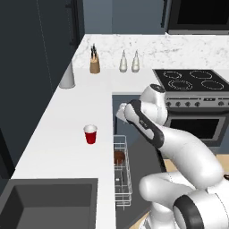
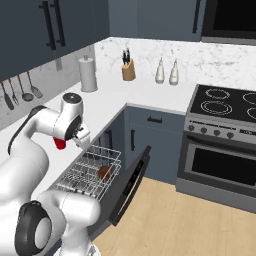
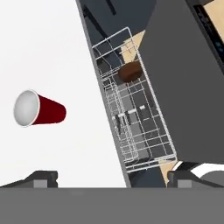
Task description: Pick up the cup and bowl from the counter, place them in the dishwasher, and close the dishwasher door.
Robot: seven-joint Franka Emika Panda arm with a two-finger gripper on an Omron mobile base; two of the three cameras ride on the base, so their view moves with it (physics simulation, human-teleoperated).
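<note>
Red cup upright on tabletop, bowl already racked. Gripper wide, empty; we approach cup from side, grip mid-wall.

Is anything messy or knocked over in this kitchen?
Nothing is spilled or tipped. The red cup stands upright on the counter, and the bowl sits in the dishwasher's pulled-out rack. The dishwasher door hangs open, as loading needs.
</note>
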